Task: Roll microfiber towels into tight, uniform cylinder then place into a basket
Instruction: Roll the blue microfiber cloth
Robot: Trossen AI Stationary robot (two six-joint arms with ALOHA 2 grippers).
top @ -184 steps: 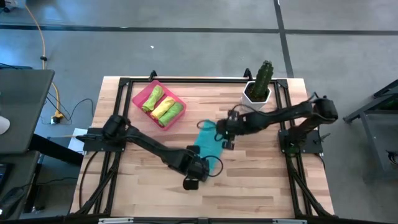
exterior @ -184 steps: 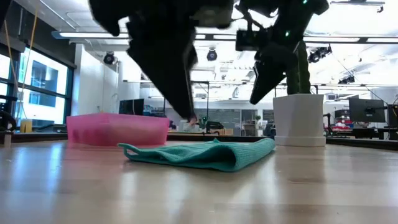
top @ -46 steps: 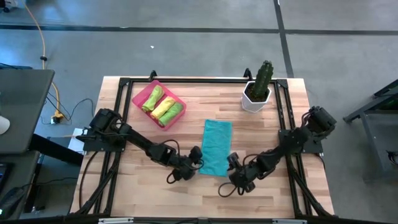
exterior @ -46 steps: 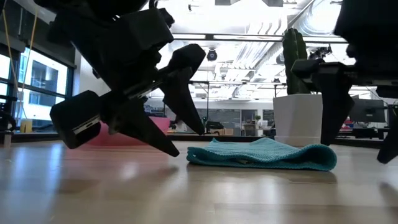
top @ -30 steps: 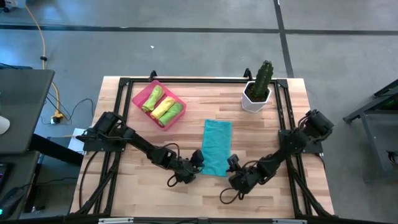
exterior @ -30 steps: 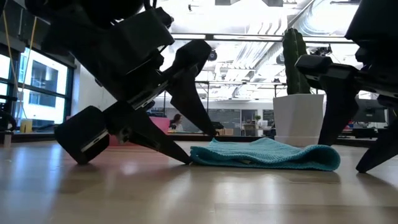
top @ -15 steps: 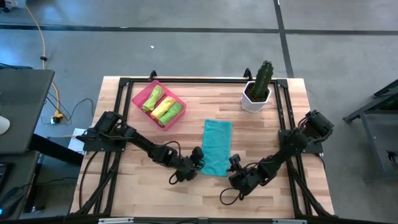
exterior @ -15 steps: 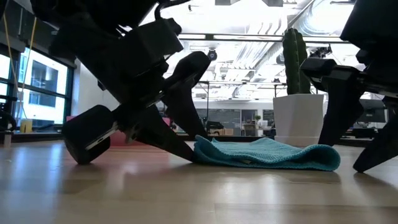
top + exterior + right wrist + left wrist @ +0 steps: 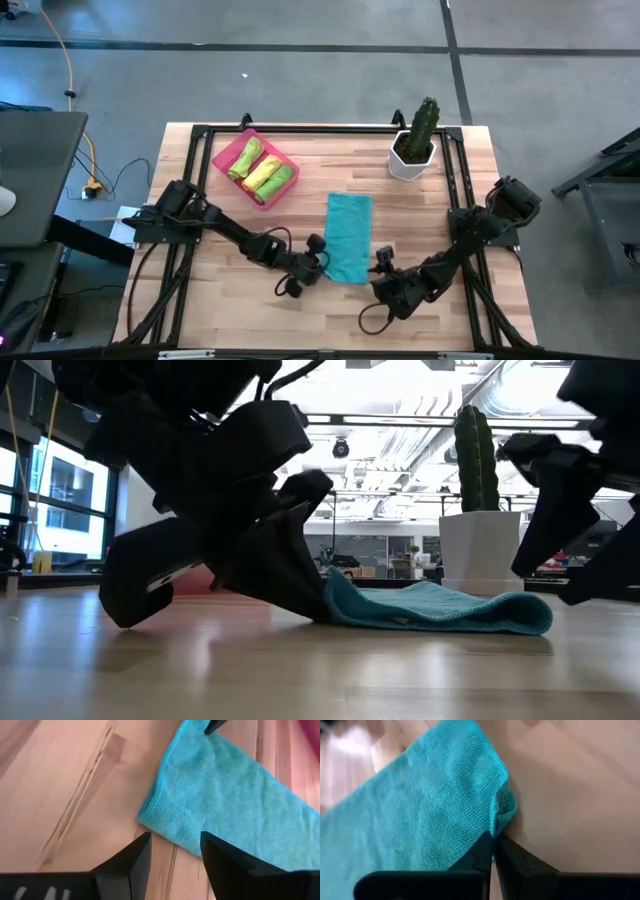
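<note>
Far left on the counter (image 9: 420, 220): pink basket (image 9: 232, 148) with three rolled towels (image 9: 260, 172) inside, two lime green and one yellow. Left hand (image 9: 318, 262) low at the near left corner of the flat teal towel (image 9: 349, 238), pinched shut on that corner. Right hand (image 9: 383, 262) just beside the near right corner, fingers apart, gripping nothing. Rolling step likely just starting; next up, probably a second pinch, then turning the near edge over evenly. Potted cactus (image 9: 415, 140) far right, well clear.
</note>
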